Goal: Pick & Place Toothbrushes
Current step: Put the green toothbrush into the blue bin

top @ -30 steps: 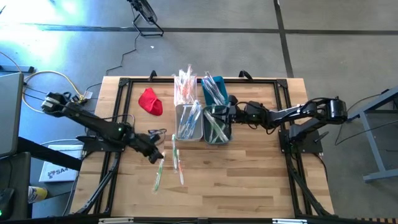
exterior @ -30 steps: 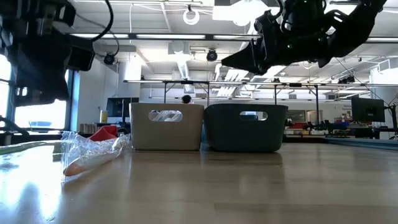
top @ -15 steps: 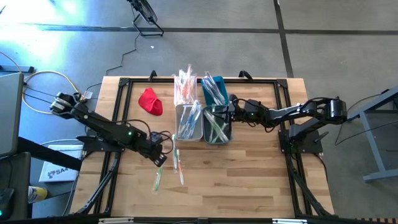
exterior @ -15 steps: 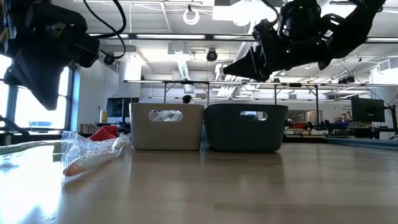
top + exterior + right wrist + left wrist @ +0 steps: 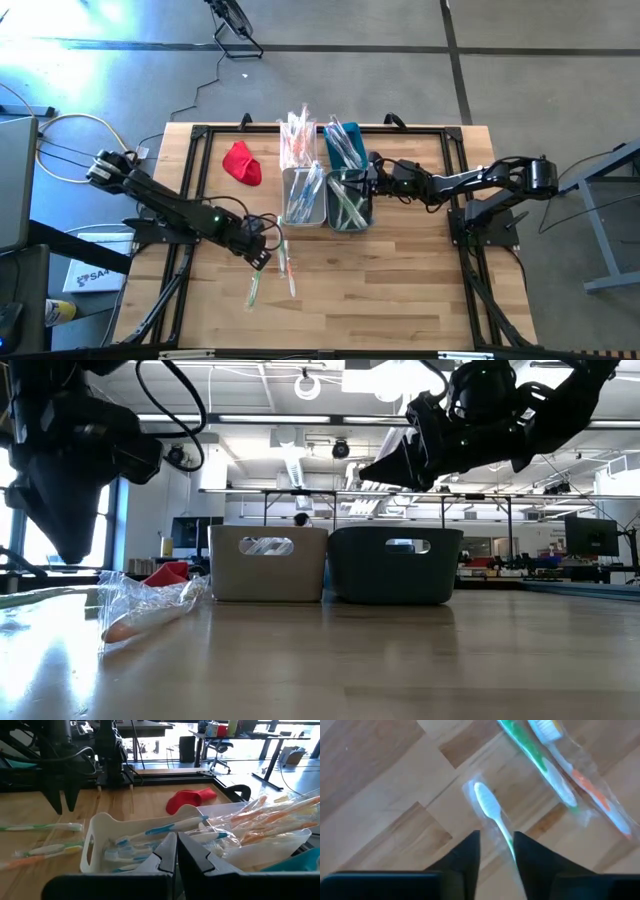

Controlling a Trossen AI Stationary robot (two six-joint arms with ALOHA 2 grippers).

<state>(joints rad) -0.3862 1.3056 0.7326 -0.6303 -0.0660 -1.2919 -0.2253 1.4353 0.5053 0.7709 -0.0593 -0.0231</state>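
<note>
Toothbrushes [image 5: 285, 255] lie loose on the table [image 5: 400, 280]; the left gripper [image 5: 496, 851] hangs over a green-handled one [image 5: 492, 817], fingers parted astride its handle. It should drop straight and pinch mid-handle, not wrapper. The right gripper [image 5: 176, 851] waits, closed and empty, over the bins [image 5: 325, 198].

Scene brightly and evenly lit. High view: strong bluish-white glare on the grey concrete floor [image 5: 70, 70] beyond the light wooden tabletop's [image 5: 400, 280] far left corner; shadows on that tabletop are faint. Low view: glossy tabletop reflects window light near its left edge; backlit dark arms read as silhouettes against white ceiling lamps [image 5: 390, 375]. Left wrist view: soft, close-range blur. Right wrist view: sunlit background washed out.
</note>
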